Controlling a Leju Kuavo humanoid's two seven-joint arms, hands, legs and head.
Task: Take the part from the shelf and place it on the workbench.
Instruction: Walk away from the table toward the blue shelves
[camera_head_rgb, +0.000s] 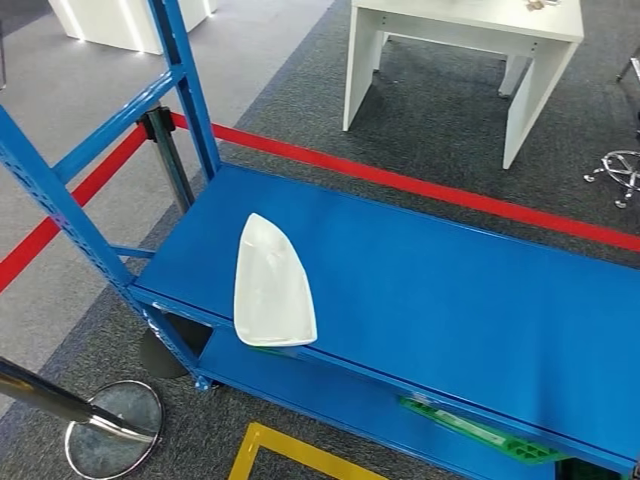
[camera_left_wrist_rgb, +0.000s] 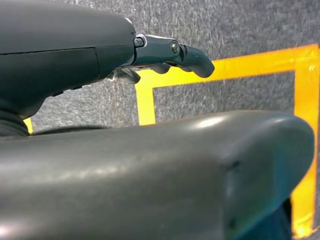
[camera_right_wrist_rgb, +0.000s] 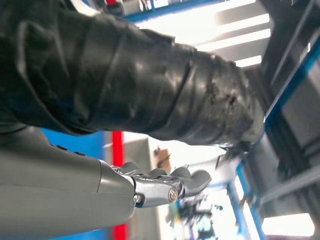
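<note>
The left hand (camera_left_wrist_rgb: 166, 55), in the upper half of the left wrist frame, has a smooth dark grey cover ending in glossy dark fingers (camera_left_wrist_rgb: 196, 60), joined by a metal link with two small round screws. A thick, rounded grey thumb (camera_left_wrist_rgb: 170, 175) spans the lower half. In the right wrist frame, the right hand (camera_right_wrist_rgb: 158, 187) at lower left has a plain grey cover, a silver metal link with one brass-coloured screw, and silvery grey rounded fingers (camera_right_wrist_rgb: 198, 180). Above it runs a wrinkled, scuffed black thumb (camera_right_wrist_rgb: 151, 80).

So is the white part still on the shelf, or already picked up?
On the shelf. The white part lies flat on the blue shelf, at its front edge, untouched.
</note>
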